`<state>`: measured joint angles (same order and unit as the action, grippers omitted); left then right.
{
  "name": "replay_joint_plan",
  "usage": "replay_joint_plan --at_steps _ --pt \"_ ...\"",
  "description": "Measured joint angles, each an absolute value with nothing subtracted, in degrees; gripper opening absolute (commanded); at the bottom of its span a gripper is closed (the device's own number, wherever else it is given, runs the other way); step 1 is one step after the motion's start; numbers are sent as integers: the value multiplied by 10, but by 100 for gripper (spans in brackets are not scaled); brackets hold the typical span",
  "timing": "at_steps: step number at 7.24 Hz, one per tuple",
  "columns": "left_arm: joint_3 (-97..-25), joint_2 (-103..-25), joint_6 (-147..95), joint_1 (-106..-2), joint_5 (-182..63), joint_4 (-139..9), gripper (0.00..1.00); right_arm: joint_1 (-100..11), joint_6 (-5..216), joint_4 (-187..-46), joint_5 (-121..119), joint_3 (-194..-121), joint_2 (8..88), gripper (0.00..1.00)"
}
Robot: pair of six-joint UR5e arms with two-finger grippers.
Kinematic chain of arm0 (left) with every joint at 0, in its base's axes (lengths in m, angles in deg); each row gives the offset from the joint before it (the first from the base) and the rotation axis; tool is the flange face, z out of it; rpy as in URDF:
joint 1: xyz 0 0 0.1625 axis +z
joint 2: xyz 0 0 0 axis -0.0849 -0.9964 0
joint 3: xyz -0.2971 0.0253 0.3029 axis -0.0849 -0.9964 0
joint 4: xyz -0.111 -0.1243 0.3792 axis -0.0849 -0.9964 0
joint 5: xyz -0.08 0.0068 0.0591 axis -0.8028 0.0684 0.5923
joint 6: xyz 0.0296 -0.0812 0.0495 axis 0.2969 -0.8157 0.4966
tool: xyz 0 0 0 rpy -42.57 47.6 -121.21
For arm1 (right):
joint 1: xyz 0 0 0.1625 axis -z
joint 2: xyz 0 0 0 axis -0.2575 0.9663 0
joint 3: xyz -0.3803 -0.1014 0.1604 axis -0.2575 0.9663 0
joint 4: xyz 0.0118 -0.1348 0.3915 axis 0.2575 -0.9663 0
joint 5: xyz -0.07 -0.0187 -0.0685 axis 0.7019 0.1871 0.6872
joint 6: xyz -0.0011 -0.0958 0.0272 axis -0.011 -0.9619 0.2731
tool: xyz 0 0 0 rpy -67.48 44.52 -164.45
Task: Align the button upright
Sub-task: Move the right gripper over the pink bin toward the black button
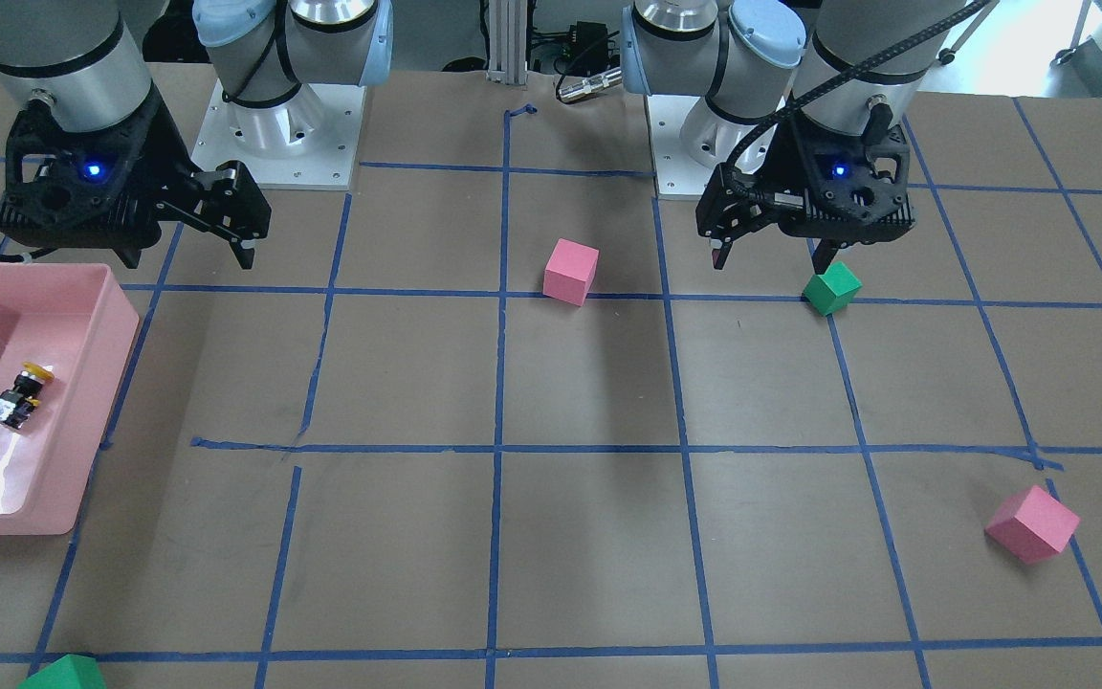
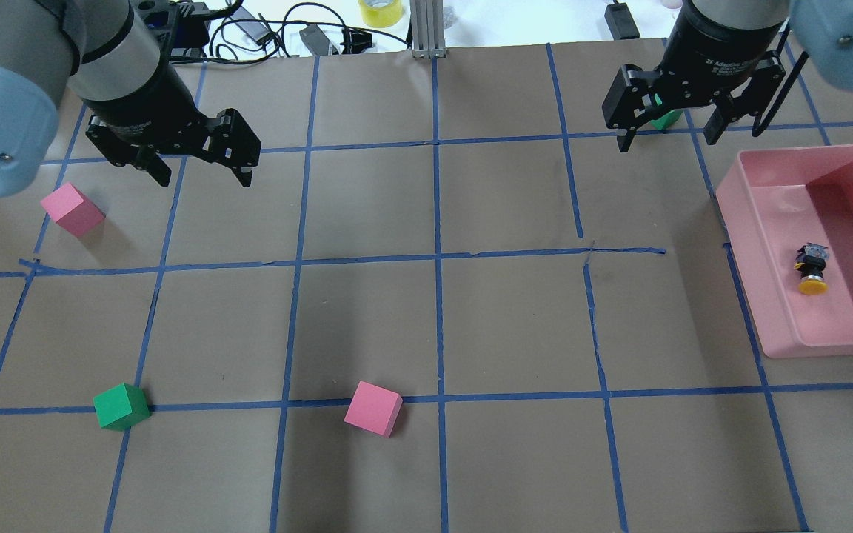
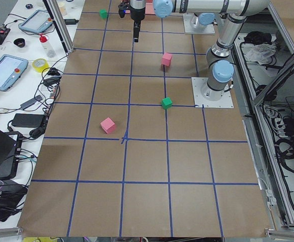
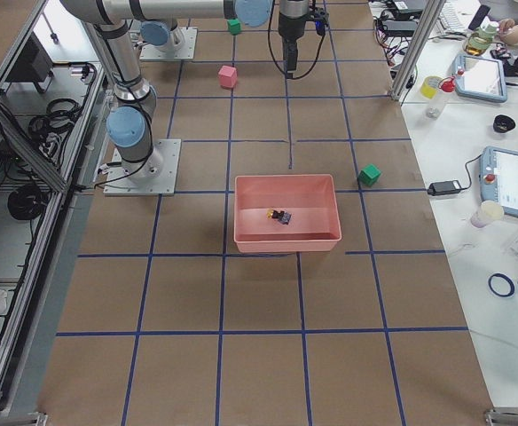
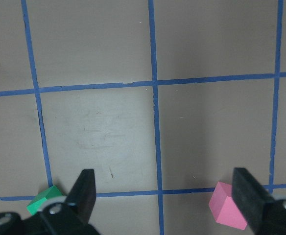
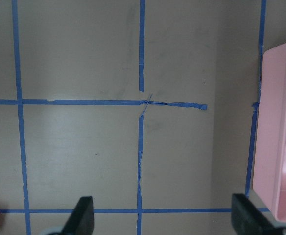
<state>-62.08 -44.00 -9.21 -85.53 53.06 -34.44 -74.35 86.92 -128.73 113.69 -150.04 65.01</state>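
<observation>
The button (image 2: 812, 268) lies on its side on the floor of a pink bin (image 2: 746, 275), its yellow cap towards the robot and its contact block away from it. It also shows in the front view (image 1: 20, 394) and small in the right side view (image 4: 279, 216). My right gripper (image 2: 667, 141) hangs open and empty above the table, to the left of the bin, well apart from the button. My left gripper (image 2: 204, 178) is open and empty over the left half of the table. Each wrist view shows its own fingers spread wide with nothing between them.
A pink cube (image 2: 72, 209) sits beyond my left gripper, to its left. A green cube (image 2: 121, 406) and a second pink cube (image 2: 373, 409) lie nearer the robot. Another green cube (image 1: 63, 673) lies beyond the right gripper. Blue tape lines grid the brown table.
</observation>
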Motion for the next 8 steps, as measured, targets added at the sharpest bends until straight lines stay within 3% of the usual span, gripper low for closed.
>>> replay_joint_plan --at_steps 8 --pt "-621 -440 -92 -855 531 -345 100 -719 857 -1306 1181 -1513 644 100"
